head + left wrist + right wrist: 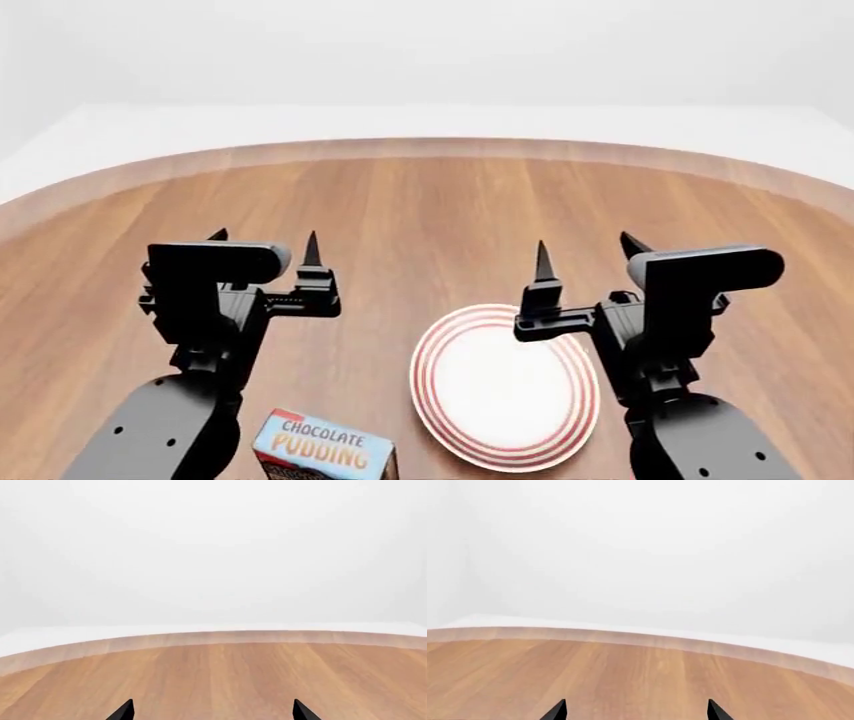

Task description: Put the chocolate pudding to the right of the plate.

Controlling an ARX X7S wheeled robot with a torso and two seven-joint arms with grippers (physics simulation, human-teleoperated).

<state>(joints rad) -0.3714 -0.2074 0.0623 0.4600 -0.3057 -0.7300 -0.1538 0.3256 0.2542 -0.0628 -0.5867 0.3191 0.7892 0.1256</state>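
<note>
The chocolate pudding (pixel 324 449) is a small carton with a light blue top, lying on the wooden table at the near edge of the head view, left of the plate. The plate (pixel 505 387) is white with red rings, near the middle right. My left gripper (pixel 264 252) is open and empty, raised above the table beyond the pudding. My right gripper (pixel 587 256) is open and empty, raised over the plate's far edge. In the wrist views only the open fingertips (pixel 123 710) (pixel 557 711) and bare wood show; the pudding and the plate are out of view there.
The round wooden table (pixel 427 220) curves away, its far edge (pixel 213 639) against a white floor and wall. Its far edge also shows in the right wrist view (pixel 647 641). Nothing else stands on it.
</note>
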